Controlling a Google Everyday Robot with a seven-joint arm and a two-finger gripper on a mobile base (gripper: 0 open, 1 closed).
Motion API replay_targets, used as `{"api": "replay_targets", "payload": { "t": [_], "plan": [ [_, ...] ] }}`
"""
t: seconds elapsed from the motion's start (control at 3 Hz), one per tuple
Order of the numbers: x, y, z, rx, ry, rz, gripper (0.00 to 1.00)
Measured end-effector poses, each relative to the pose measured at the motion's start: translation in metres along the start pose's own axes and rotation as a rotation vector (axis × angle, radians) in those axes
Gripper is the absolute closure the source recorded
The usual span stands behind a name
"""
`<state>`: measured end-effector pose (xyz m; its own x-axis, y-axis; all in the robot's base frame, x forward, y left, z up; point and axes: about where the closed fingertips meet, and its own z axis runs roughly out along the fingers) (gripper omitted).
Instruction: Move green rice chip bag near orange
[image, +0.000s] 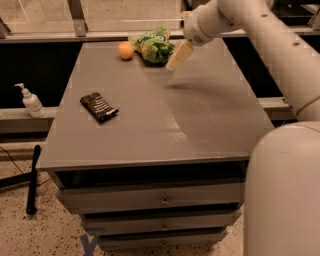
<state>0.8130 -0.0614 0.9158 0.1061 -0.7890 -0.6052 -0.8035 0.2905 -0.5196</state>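
Noted: your green rice chip bag (152, 45), a bright green glossy crinkled snack pouch with white lettering, lay at the far edge of the grey flat-topped table (165, 130), slightly right of centre. The small round plain orange (126, 50) sat just beside it on its left, touching or nearly so; which of the two could not be settled. Your cream-coloured gripper (179, 55) hung just right of the bag, tilted down and leftward toward it, a little above the tabletop. You could not tell whether it was open or closed, but it had no contact with the bag. Handling, as a judgement: the bag looked light, soft and air-filled, with slippery film and brittle chips inside, so a hard squeeze risked crushing them. Your best hold was probably a crumpled fold or seam at the bag's right-hand end, nearest the gripper, rather than the puffed middle. If nudged, so light a bag would likely slide instead of lifting. The orange, being round, would roll if you shoved the bag into it, and the far table edge was close behind both. Surroundings: a small flat black packet (98, 106) lay at the near left, well apart from the work. A white pump bottle (31, 100) stood off the table on a ledge to the left. Nothing stood between the gripper and the bag.
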Motion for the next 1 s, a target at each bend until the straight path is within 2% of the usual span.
{"api": "replay_targets", "payload": {
  "t": [0.67, 1.0],
  "plan": [
    [0.051, 0.029, -0.108, -0.044, -0.258, 0.201, 0.0],
    [0.065, 0.029, -0.137, -0.025, -0.293, 0.252, 0.0]
  ]
}}
